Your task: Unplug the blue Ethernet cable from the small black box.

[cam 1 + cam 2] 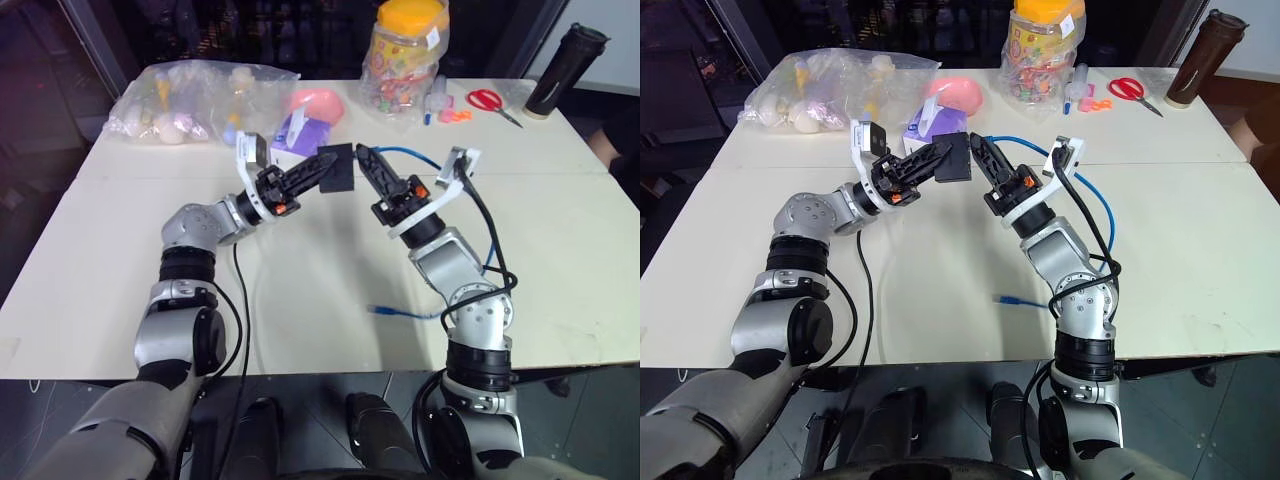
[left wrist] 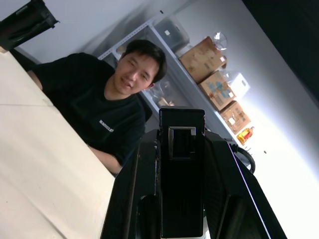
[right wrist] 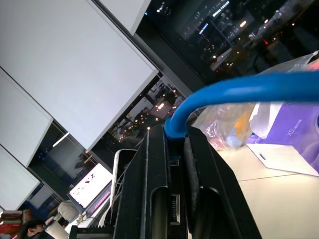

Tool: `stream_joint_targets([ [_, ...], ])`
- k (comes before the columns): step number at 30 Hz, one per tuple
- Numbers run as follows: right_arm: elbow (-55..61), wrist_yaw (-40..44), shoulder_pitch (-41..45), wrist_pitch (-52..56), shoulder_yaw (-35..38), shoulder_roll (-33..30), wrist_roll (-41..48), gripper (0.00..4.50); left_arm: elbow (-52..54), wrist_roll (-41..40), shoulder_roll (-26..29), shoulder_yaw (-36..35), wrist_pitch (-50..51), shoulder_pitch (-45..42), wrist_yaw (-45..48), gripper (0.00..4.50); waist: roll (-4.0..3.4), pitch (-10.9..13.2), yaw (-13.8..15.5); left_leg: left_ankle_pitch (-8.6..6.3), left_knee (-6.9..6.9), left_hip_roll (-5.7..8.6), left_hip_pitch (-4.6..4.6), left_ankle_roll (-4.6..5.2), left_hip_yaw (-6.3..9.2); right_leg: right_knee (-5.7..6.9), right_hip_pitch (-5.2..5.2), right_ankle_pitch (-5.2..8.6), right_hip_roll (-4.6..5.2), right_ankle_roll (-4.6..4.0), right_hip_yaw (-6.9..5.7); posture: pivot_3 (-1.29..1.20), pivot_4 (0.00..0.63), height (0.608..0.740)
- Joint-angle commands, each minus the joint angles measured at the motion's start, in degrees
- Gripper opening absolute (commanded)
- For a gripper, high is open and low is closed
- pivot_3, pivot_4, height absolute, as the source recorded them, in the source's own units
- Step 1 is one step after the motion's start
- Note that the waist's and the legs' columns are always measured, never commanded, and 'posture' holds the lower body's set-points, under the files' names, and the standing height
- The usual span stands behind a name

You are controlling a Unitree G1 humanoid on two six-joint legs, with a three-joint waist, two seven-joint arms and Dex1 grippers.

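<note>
My left gripper (image 1: 322, 170) holds the small black box (image 1: 339, 168) up above the middle of the table, shut on its sides. In the left wrist view the box (image 2: 181, 169) sits between the fingers, and the socket on the face shown there is empty. My right gripper (image 1: 364, 156) is shut on the blue Ethernet cable (image 1: 410, 152), its tips right beside the box's edge. The plug at that end is hidden between the fingers. The cable (image 3: 239, 89) arcs away behind the right arm, and its other end (image 1: 385, 312) lies on the table.
At the far side of the table (image 1: 300, 300) stand a purple tissue box (image 1: 298, 132), a clear bag of items (image 1: 190, 95), a candy jar (image 1: 405, 60), red scissors (image 1: 488, 100) and a black bottle (image 1: 565, 70). A person (image 2: 99, 114) sits at the table's right side.
</note>
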State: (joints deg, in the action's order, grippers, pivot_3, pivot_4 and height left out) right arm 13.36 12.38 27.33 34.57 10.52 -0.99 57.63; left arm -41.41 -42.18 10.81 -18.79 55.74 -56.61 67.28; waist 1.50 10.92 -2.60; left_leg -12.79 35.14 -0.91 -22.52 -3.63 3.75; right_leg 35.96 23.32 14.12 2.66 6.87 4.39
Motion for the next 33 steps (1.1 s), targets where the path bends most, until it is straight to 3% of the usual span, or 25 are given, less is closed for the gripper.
stream_joint_targets([
  [1,1.2,-0.3,0.6,-0.4,-0.1,0.2,0.6,0.04,0.9,-1.0,0.3,-0.6,-1.7,-1.1,-0.7,0.48,0.00,0.0,0.0,0.00,0.00,0.00,0.00,0.00,0.00,0.00,0.00,0.00,0.00,0.00,0.00,0.00,0.150,0.739],
  [9,-3.2,-4.0,2.0,-5.3,10.8,-5.6,0.7,0.04,-6.0,0.1,6.4,-4.0,-7.9,-4.1,-2.0,0.48,0.00,0.0,0.0,0.00,0.00,0.00,-0.02,0.00,0.00,-0.07,0.00,0.00,0.00,0.00,0.00,0.00,0.150,0.739],
  [13,-5.2,-3.7,2.2,-5.6,12.1,-7.9,0.3,0.04,-8.6,1.1,7.0,-4.0,-11.2,-4.6,-3.6,0.48,-0.01,0.0,0.0,-0.02,-0.14,0.00,-0.03,0.04,-0.04,-0.20,0.01,0.00,0.01,0.00,0.00,0.00,0.150,0.739],
  [18,-12.8,-9.1,3.7,-5.9,11.7,-10.9,-8.0,0.04,-2.6,14.6,-0.1,5.1,-33.0,-0.3,-13.4,0.48,-0.01,0.0,0.6,-0.03,-0.03,0.04,-0.15,0.05,-0.07,-0.36,-0.01,-0.01,0.08,0.02,0.01,0.00,0.150,0.739],
  [25,-23.3,-12.1,4.9,-4.2,10.2,-16.2,-17.3,0.04,6.3,27.7,-5.2,17.6,-53.6,7.4,-16.8,0.48,-0.01,0.0,0.4,-0.03,-0.11,0.03,-0.38,0.05,-0.19,-0.56,0.19,-0.03,0.08,0.02,0.13,0.00,0.150,0.739],
  [30,-24.9,-10.6,5.1,-3.7,10.6,-17.0,-19.0,2.17,2.6,31.6,-6.9,19.1,-62.0,8.3,-21.8,0.48,-0.04,0.0,0.1,-0.06,-0.06,0.02,-0.38,0.10,-0.19,-0.55,0.18,-0.03,0.04,0.03,0.14,0.00,0.150,0.739],
  [33,-23.0,-9.3,3.5,1.1,8.9,-18.3,-19.5,3.82,-2.6,33.8,-7.9,19.5,-67.4,7.4,-25.2,0.48,-0.05,0.0,0.2,-0.05,0.00,0.03,-0.33,0.10,-0.20,-0.55,0.12,-0.03,0.03,0.04,0.15,0.00,0.150,0.739],
])
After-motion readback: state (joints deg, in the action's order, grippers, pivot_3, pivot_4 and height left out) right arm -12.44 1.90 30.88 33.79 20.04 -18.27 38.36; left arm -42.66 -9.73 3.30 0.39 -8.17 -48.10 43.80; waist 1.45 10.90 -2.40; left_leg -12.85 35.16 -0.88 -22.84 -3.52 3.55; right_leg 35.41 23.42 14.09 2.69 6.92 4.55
